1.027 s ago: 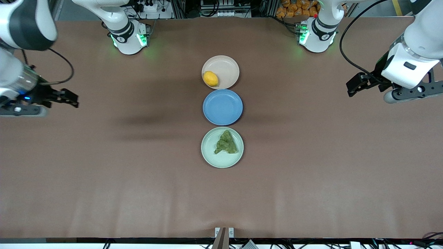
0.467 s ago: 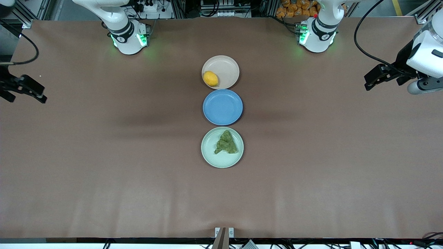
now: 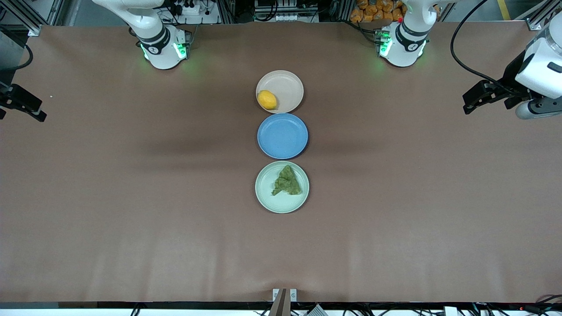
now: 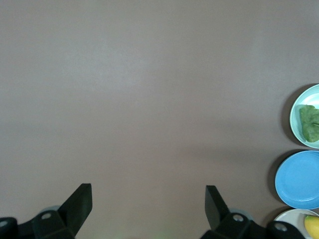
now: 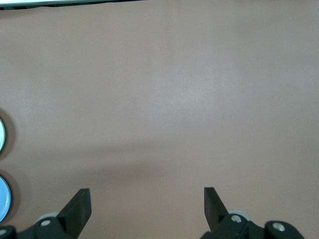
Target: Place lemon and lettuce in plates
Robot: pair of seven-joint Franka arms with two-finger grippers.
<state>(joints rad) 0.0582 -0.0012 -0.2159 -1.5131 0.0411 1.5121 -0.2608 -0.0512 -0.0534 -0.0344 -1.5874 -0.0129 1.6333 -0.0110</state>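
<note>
Plates line up down the middle of the brown table (image 3: 131,219), three in a row running away from the front camera. The small oval yellow lemon (image 3: 267,99) lies in the pale beige-pink round plate (image 3: 290,83), the one nearest the robots' bases. The ruffled dark green lettuce leaf (image 3: 287,181) lies in the pale mint green round plate (image 3: 268,197), nearest the camera. A bare blue round plate (image 3: 282,136) sits between them.

Both items look placed, so I'd judge the task done with no grasp left to line up. What any further move would turn on is that each item lies toward the table's middle, well apart from either gripper. The left gripper (image 3: 478,96) hangs over its arm's end of the table, fingers spread wide, holding nothing. The right gripper (image 3: 19,103) hangs over the right arm's end, likewise spread and empty. The left one is nearer. Both arms wait.
</note>
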